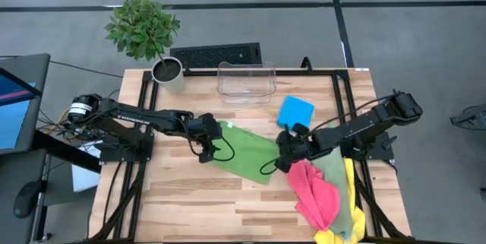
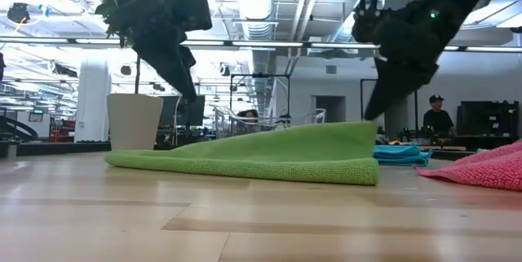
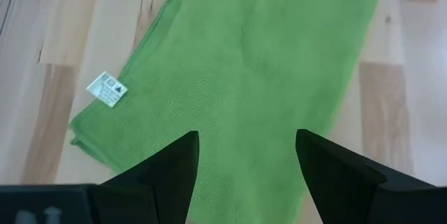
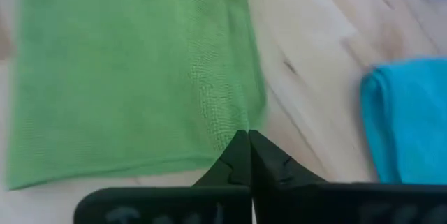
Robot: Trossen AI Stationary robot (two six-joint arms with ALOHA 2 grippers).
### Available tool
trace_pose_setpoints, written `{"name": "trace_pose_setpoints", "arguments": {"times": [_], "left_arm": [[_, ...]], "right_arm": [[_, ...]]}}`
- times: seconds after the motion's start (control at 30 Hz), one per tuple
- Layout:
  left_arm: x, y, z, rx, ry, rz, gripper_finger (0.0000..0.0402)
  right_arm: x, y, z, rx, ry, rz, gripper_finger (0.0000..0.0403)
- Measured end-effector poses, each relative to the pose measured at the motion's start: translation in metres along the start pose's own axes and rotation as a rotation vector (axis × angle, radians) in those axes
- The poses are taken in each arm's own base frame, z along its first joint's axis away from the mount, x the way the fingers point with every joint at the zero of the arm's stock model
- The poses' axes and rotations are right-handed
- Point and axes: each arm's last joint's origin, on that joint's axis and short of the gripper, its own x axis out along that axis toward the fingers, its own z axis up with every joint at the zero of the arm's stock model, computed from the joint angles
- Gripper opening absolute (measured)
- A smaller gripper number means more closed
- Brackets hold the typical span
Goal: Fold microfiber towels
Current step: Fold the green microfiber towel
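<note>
Here, the bright green towel [image 1: 247, 153] lies folded near the middle of the wooden counter [image 1: 190, 206], its long axis running diagonally from the left arm's side toward the right arm's. In the low view it rests flat at one end and rises to a raised corner [image 2: 363, 135] at the other. The left claw [image 1: 206, 144] hangs over the towel's left end with its fingers [image 3: 171, 172] spread apart and nothing between them; in the left wrist view a small white tag [image 3: 107, 88] shows at the towel's edge. The right claw [image 1: 285, 156] is at the towel's right end, clenched; in the right wrist view its fingertips [image 4: 241, 155] meet at the towel's corner, and in the low view that corner stands lifted off the counter beneath the claw, so the claw appears to pinch the cloth there. The bright blue towel [image 1: 295, 112] lies folded toward the far edge of the counter, just beside the right arm, apart from the green one. The pink towel [image 1: 315, 191], the pale sage green towel [image 1: 338, 172] and the yellow towel [image 1: 348, 198] lie in a loose heap at the near right corner. A clear plastic bin [image 1: 246, 81] stands at the far edge, and a potted plant [image 1: 156, 42] at the far left corner.
</note>
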Motion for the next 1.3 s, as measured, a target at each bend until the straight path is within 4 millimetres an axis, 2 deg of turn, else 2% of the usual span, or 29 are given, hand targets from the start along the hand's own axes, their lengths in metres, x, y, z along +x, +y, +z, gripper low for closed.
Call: {"name": "trace_pose_setpoints", "arguments": {"times": [0.13, 0.3, 0.43, 0.6, 0.77, 0.97, 1.07, 1.17, 1.3], "left_arm": [[0.000, -0.006, 0.002, 0.016, -0.023, -0.017, 0.0231], [0.000, -0.013, 0.000, 0.015, -0.024, -0.030, 0.0231], [0.009, -0.016, -0.013, 0.021, -0.019, -0.041, 0.0231], [0.018, -0.015, -0.027, 0.006, -0.027, -0.044, 0.0231], [0.018, -0.015, -0.027, 0.017, -0.028, -0.044, 0.0231], [0.018, -0.015, -0.027, 0.035, -0.025, -0.044, 0.0231], [0.018, -0.015, -0.028, 0.044, -0.024, -0.044, 0.0231], [0.018, -0.015, -0.028, 0.045, -0.024, -0.044, 0.0231], [0.018, -0.015, -0.028, 0.045, -0.023, -0.044, 0.0231]], "right_arm": [[0.013, -0.001, -0.005, 0.018, 0.044, -0.002, 0.0015], [0.017, 0.001, 0.000, 0.042, 0.010, 0.023, 0.0022], [0.017, -0.005, -0.008, 0.053, 0.083, -0.036, 0.0030], [0.015, -0.003, -0.009, 0.077, 0.088, -0.026, 0.0036], [0.015, -0.004, -0.011, 0.060, 0.106, -0.039, 0.0085], [-0.007, -0.003, -0.015, 0.079, 0.016, -0.093, 0.0173], [-0.016, 0.013, -0.016, 0.070, -0.061, 0.006, 0.0201], [-0.018, 0.046, -0.019, -0.025, -0.182, 0.166, 0.0208], [-0.005, 0.075, -0.030, -0.125, -0.242, 0.248, 0.0202]]}}
